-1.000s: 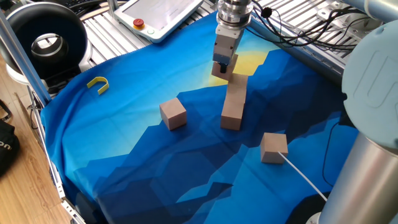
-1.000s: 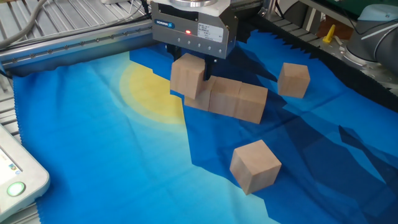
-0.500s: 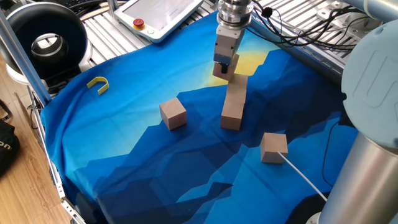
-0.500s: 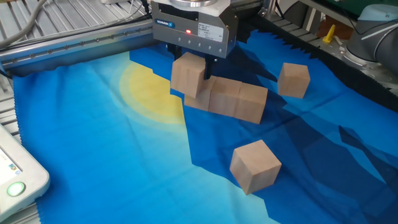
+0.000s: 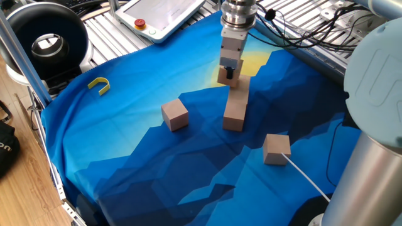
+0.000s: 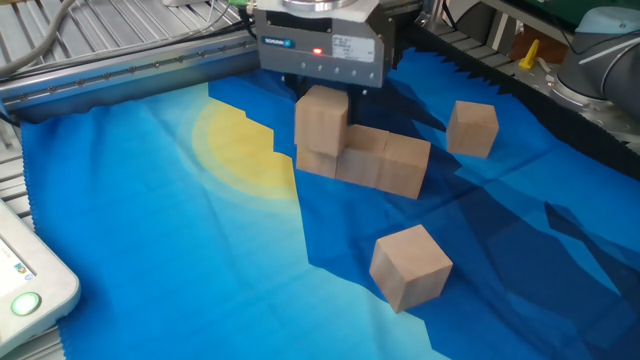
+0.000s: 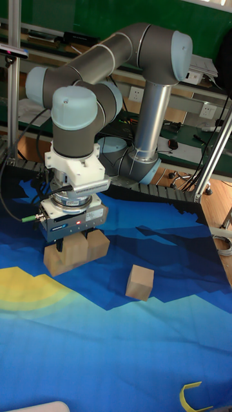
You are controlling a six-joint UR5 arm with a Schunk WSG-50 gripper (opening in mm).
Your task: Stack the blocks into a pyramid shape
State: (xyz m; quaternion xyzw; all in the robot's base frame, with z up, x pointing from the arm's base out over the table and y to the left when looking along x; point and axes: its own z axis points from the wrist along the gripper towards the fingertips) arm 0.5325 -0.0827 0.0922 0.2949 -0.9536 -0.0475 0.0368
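Observation:
Three blocks sit side by side in a row (image 6: 385,165) on the blue cloth, also seen as the row (image 5: 235,110) and the row (image 7: 96,243). My gripper (image 6: 322,100) is shut on a fourth block (image 6: 322,120), held over the row's end nearest the yellow patch. I cannot tell whether it touches the block beneath. The same gripper (image 5: 229,70) and held block (image 5: 225,76) show from the other side, and again as gripper (image 7: 69,239) with block (image 7: 73,250). Two loose blocks lie apart: one block (image 6: 472,128) and another block (image 6: 410,266).
A small yellow U-shaped piece (image 5: 98,85) lies near the cloth's left edge. A white pendant with a red button (image 5: 160,16) rests on the metal table behind. A white cable (image 5: 308,179) trails past the loose block (image 5: 276,149). The arm's base (image 7: 151,161) stands behind the cloth.
The gripper has carried the held block sideways toward the row, from beside the end block to over it. The other blocks have not moved.

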